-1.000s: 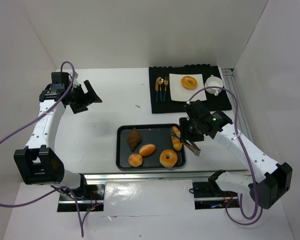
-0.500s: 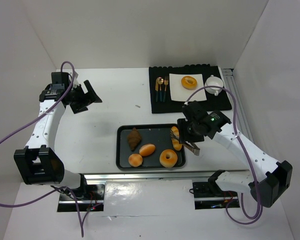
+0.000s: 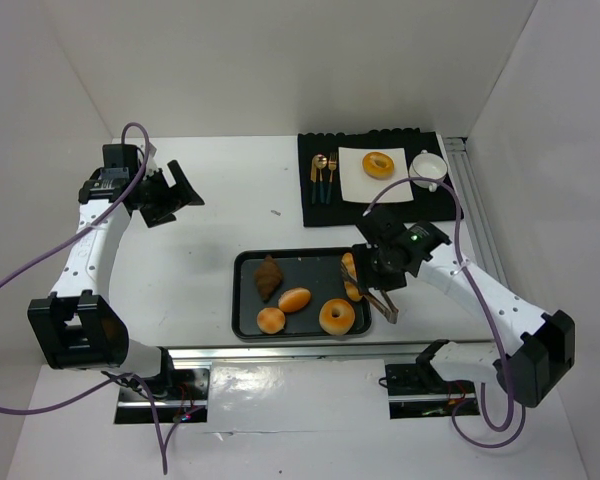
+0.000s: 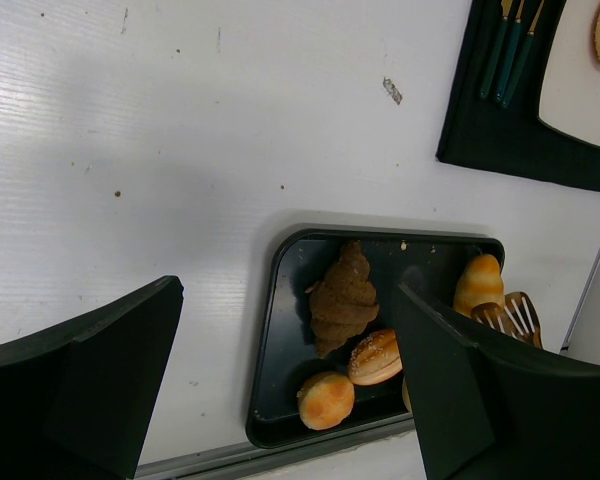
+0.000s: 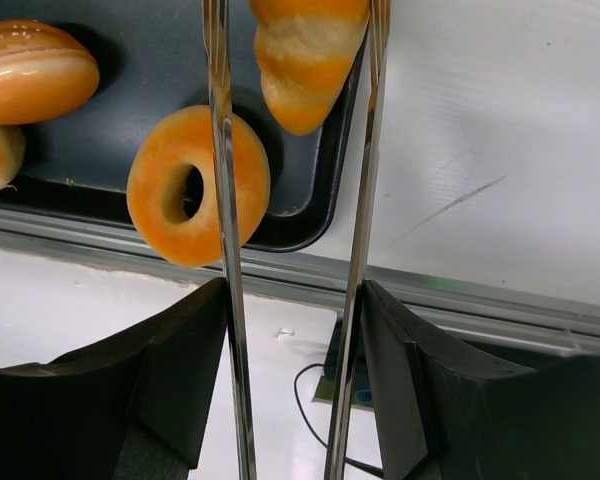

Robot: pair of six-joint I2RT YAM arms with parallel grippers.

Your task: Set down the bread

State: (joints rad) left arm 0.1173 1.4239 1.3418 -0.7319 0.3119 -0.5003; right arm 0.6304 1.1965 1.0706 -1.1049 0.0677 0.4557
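Observation:
A dark tray holds a dark brown croissant, an oval roll, a round bun, a golden ring and a long ridged roll. A second ring lies on a white napkin at the back. My right gripper is part open, holding metal tongs. In the right wrist view the gripper holds the tongs' arms on either side of the long roll, at the tray's right rim. My left gripper is open and empty at the far left.
A black mat at the back right carries the white napkin, cutlery and a white cup. A metal rail runs along the near table edge. White walls stand on three sides.
My right arm has shifted slightly left toward the tray, and the tongs' handle end has swung toward the near edge. The left arm has not moved.

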